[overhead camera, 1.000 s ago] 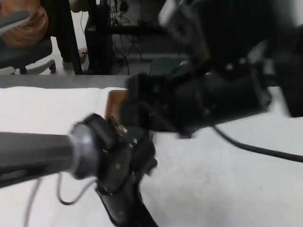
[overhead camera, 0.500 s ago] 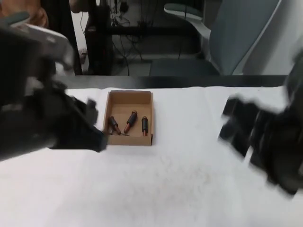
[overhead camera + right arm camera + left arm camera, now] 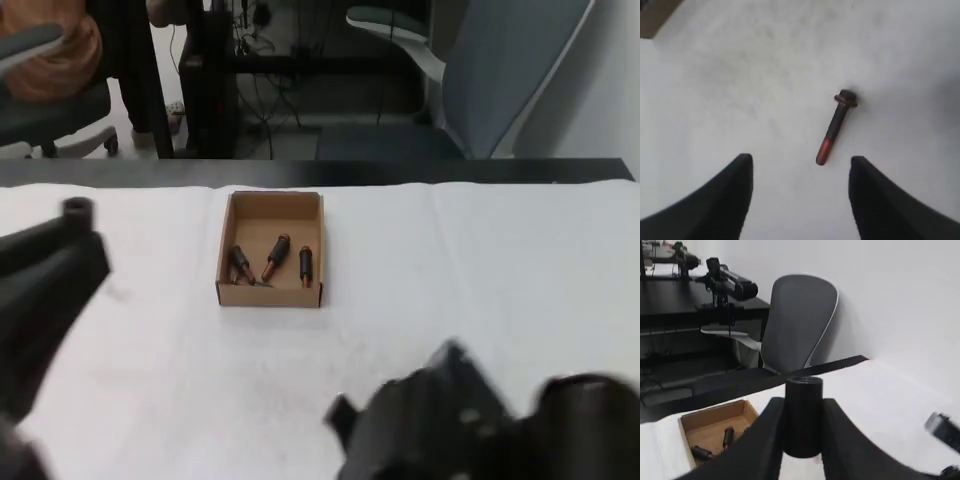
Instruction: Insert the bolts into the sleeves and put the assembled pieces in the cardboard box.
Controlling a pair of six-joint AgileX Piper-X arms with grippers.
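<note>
The cardboard box sits at the far edge of the bench with three assembled pieces lying in it. My left gripper is shut on a black sleeve, held upright above the bench, with the cardboard box below and beyond it. My right gripper is open and hovers over a lone bolt with a reddish tip, lying flat on the white cover just ahead of its fingers. In the high view the left arm is at the left edge and the right arm is at the front.
A white cover spreads over the whole bench. A grey office chair stands behind the far edge, with desks and cables beyond. A corner of the box is at the edge of the right wrist view.
Both arms were over the box a second ago. They have swung apart: the left arm to the left edge, the right arm down to the front of the bench. The box is uncovered.
</note>
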